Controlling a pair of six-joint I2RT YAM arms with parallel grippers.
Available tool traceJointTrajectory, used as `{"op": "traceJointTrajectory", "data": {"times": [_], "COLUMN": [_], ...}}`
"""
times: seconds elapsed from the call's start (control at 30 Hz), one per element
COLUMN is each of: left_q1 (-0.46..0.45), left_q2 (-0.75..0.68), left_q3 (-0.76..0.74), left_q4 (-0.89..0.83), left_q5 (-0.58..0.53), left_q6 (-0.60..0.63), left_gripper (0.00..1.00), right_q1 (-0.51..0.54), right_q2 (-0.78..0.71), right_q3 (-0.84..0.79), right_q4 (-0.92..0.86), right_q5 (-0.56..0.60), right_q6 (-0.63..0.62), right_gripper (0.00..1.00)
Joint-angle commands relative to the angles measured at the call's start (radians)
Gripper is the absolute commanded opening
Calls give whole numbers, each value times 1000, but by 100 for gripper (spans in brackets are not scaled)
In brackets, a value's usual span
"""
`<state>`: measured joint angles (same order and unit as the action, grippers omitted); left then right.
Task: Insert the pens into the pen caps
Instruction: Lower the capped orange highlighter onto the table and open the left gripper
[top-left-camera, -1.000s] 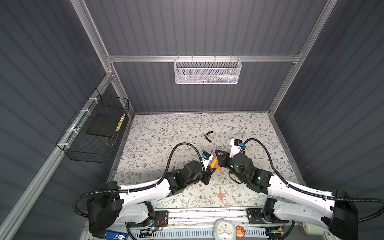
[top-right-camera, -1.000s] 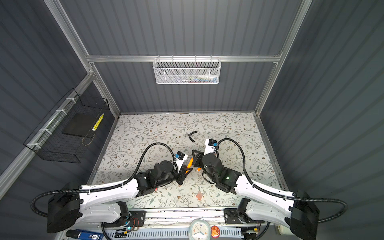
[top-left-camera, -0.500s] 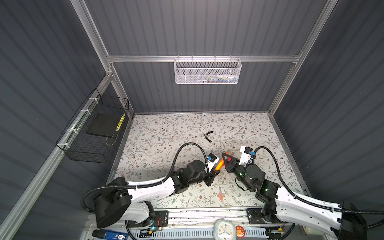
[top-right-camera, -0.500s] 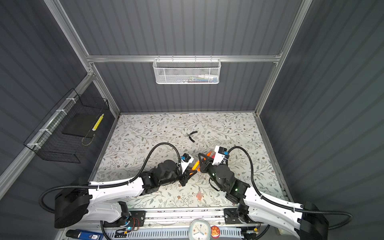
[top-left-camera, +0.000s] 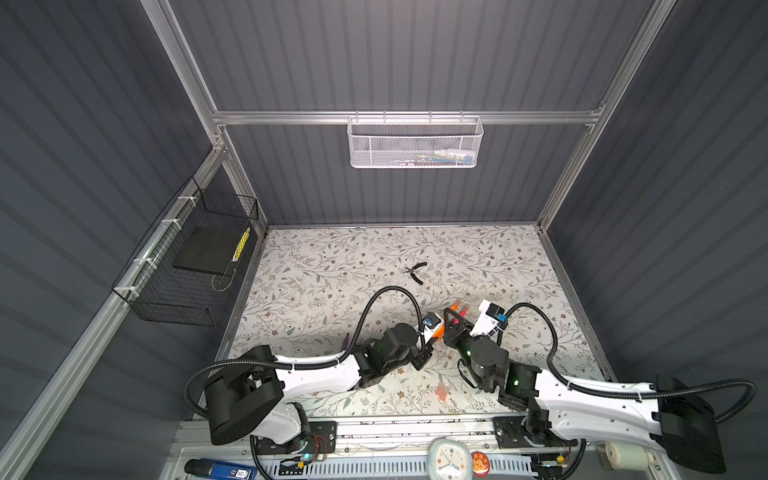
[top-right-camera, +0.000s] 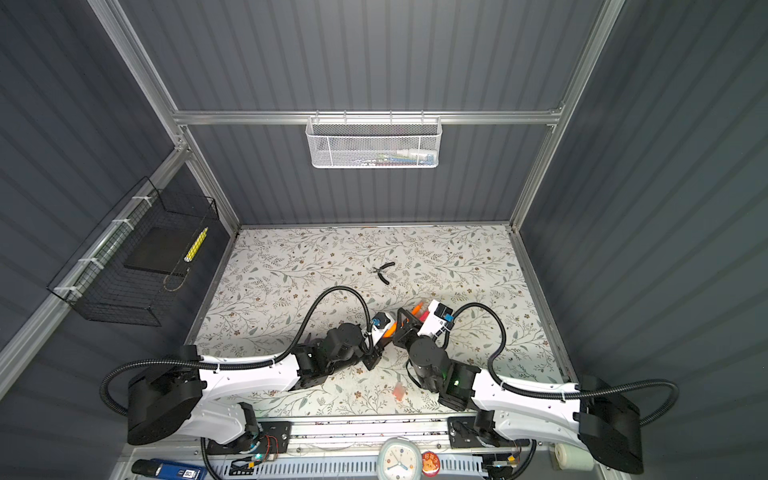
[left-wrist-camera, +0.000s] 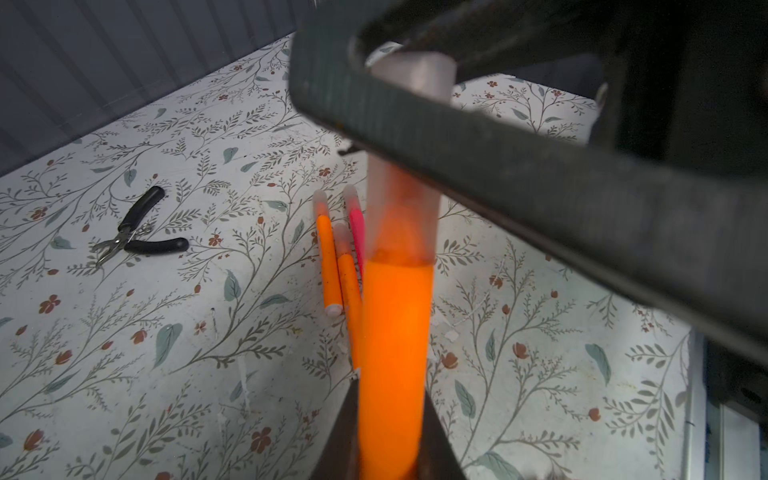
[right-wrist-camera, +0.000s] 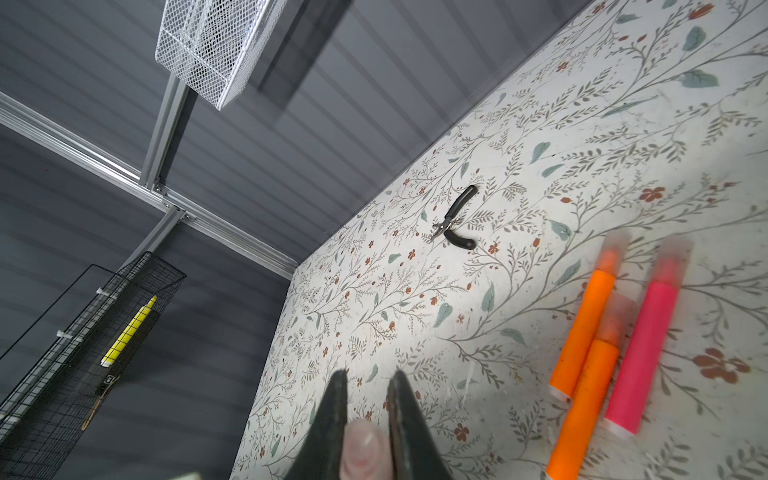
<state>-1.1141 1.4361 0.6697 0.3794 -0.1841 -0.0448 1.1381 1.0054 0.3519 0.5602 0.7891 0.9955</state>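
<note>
Left end effector (left-wrist-camera: 390, 415): pressed together on the rear of an orange pen (left-wrist-camera: 395, 332), held above the near centre of the table (top-left-camera: 332, 270)
Right end effector (right-wrist-camera: 370, 378): pinching a translucent pen cap (right-wrist-camera: 365, 451) at its closed end; the two end effectors meet nose to nose in both top views
Joint: the cap's open end covers the pen's tip and meets the orange barrel; whether it has clicked home cannot be told
Already done: capped pens (right-wrist-camera: 586, 407), two orange and one pink, lie side by side and touching, just beyond the held pen
Left over: a loose cap (top-left-camera: 442, 390) lies near the table's near edge, between the arms
Bystander: pliers (left-wrist-camera: 133, 232), well apart on the far side
Risk 1: pushing off-axis would probably cock the cap on the barrel or swivel the pen in its short rear grip
Risk 2: letting go of a half-seated cap may let it drop and roll away
Risk 3: both arms hold one rigid piece, so uneven motion could wrench it out of a pinch
Risk 4: setting the pen down close to the capped row could knock those round pens rolling
</note>
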Motion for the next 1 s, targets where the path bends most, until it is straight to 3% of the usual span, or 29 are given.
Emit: {"op": "traceJointTrajectory", "data": {"times": [0.0, 0.13, 0.47, 0.6, 0.73, 0.9, 0.97], "left_q1": [92, 129, 130, 129, 128, 128, 129], "left_q2": [-62, -136, -237, -266, -315, -409, -452], "left_q3": [134, 130, 11, -35, -97, -132, -127], "left_q4": [228, 146, 69, 35, 12, -93, -198], "left_q5": [-186, -70, 18, 32, -57, -145, -235], "left_q6": [-155, -189, -203, -208, -258, -316, -367], "left_gripper": [0, 0, 1, 30, 74, 89, 98], "right_q1": [111, 113, 112, 88, 23, -124, -183], "right_q2": [34, 36, 9, -17, -65, -151, -183], "right_q3": [-59, -78, -100, -113, -128, -163, -193], "right_q4": [55, 119, 85, 49, -39, -185, -204], "right_q5": [-256, -269, -159, -126, -155, -268, -321], "right_q6": [-34, -85, -8, 23, 72, 140, 153], "right_gripper": [0, 0, 0, 0, 0, 0, 0]}}
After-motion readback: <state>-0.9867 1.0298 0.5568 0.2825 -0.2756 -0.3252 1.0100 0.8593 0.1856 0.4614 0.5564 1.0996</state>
